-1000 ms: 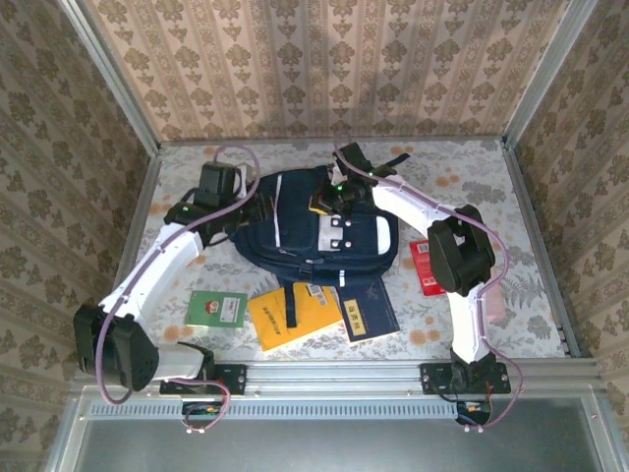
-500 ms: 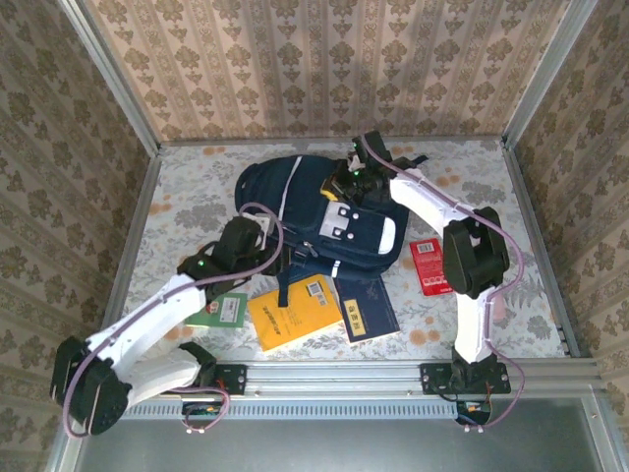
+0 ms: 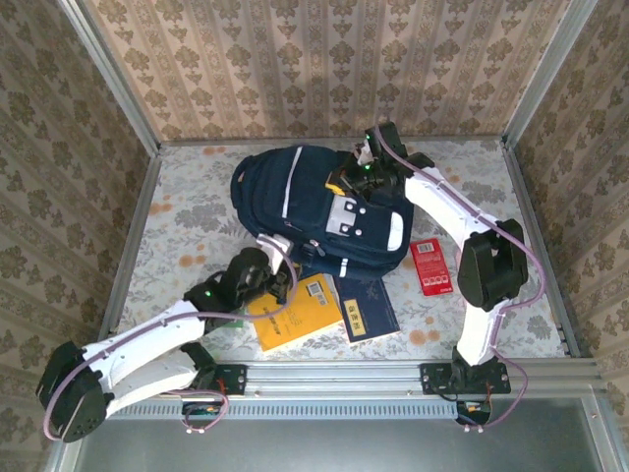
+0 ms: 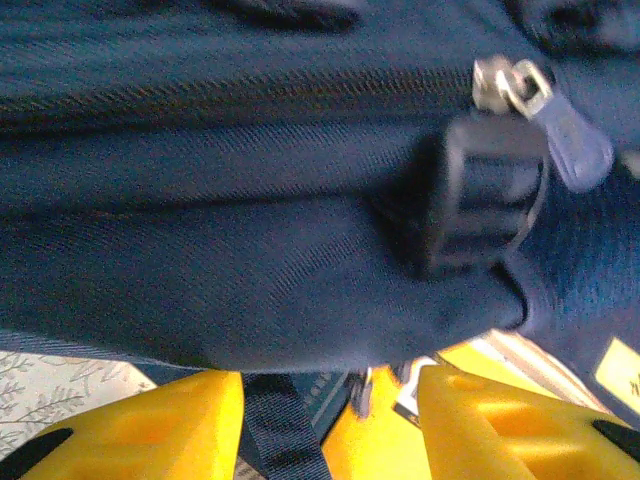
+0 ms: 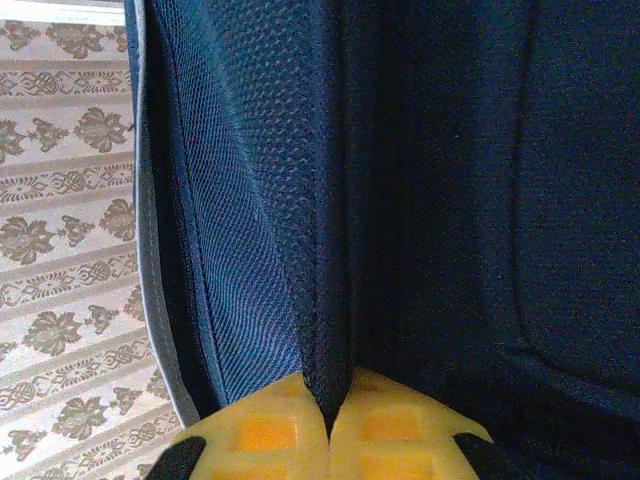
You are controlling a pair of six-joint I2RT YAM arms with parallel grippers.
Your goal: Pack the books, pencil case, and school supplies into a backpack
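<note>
Backpack: one, the backpack (image 3: pixel 314 202) lies flat at the middle of the table (image 3: pixel 197 197), nearer the far edge, with its white-grey patch (image 3: pixel 344 218) and two clasps facing up.
Backpack contents: cannot tell; the inside is not visible.
Right gripper: the right gripper (image 3: pixel 356 175) is at the backpack's far right side. In the wrist view its jaws (image 5: pixel 330 420) are pinched tight on a fold of navy mesh fabric (image 5: pixel 320 250).
Left gripper: the left gripper (image 3: pixel 283 280) is at the backpack's near edge. Its yellow fingers (image 4: pixel 160 420) stand partly apart with the backpack's dark strap in view between them, close under the fabric near a silver zip pull (image 4: pixel 508 85) and a black buckle (image 4: pixel 485 200).
Books in plain sight: two, one orange-yellow book (image 3: pixel 295 313) and one navy book (image 3: pixel 366 310). They lie side by side near the table's near edge, their far ends at the backpack's rim.
School supplies in sight: one, a flat red pack (image 3: pixel 431 265) just right of the backpack.
In the way: the left arm (image 3: pixel 157 339) lies across the table's near-left part, over the orange-yellow book's left side.
</note>
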